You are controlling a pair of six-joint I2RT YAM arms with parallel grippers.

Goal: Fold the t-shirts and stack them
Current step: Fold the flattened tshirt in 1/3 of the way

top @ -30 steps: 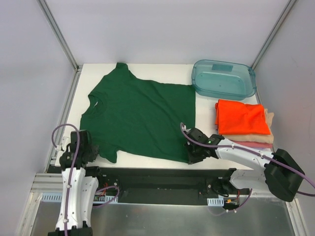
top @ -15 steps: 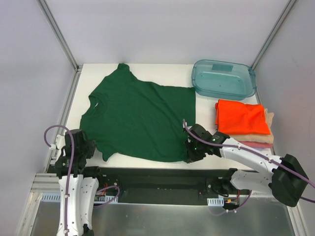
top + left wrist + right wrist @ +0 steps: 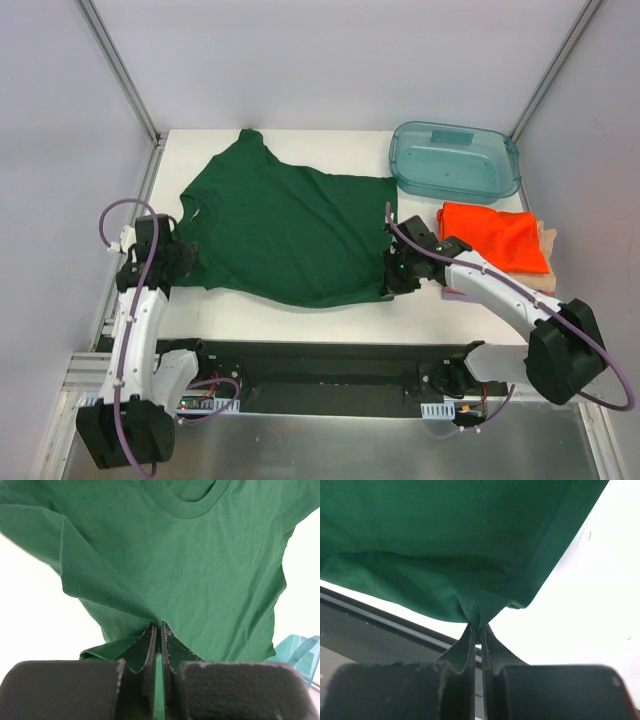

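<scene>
White-walled enclosure, white counter point(image 3: 330, 312), two arms mounted at its near edge.

On the left arm point(image 3: 138, 312), the left jaws are pressed together on a pinch of the dark green t-shirt point(image 3: 285, 235), at the hem of its near sleeve. The left wrist view shows the sleeve point(image 3: 95, 582) gathered to a fold right at the tips, with the collar point(image 3: 190, 507) beyond them.

On the right arm point(image 3: 500, 292), the right jaws are likewise clamped on the same shirt, at its near hem corner. The right wrist view shows the cloth puckered where the tips meet, with bare counter to the right of them.

Between the two sets of jaws the shirt lies spread across the counter.

An orange t-shirt point(image 3: 495, 235) lies folded just right of the right jaws, on top of a beige one point(image 3: 548, 240) of which only an edge shows. A teal tub point(image 3: 455, 160) stands beyond the right jaws. Whether its left rim touches the green shirt's edge cannot be told.
</scene>
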